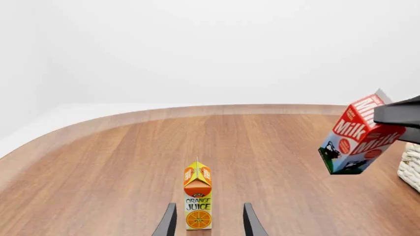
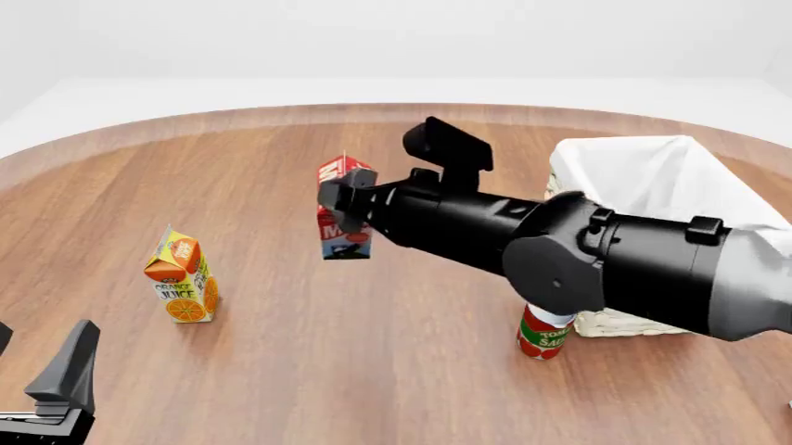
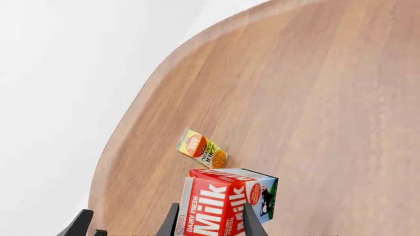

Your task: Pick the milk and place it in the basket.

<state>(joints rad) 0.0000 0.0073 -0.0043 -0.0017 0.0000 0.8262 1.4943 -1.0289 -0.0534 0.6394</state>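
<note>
Milk carton gripped at its red top, hanging tilted above the wood.

From your left: your left gripper (image 2: 37, 389) sits low at the near edge, its black fingers (image 1: 168, 222) spread apart on nothing, with the upright orange-and-yellow gable-top juice carton (image 2: 184, 278) just ahead of them. Mid-table, your right gripper (image 2: 347, 199) pinches the small red, blue-and-white gable-top milk carton (image 2: 343, 215) by its upper part, clear of the round brown wood-grain table (image 2: 248, 167), with open board beneath it. To its right, well apart, stands the large white woven-wicker basket with cloth lining (image 2: 644, 176), mouth open near the table's right rim. The small red tomato sauce can (image 2: 544, 334) stands just beside the basket's near corner, under your right arm.
</note>
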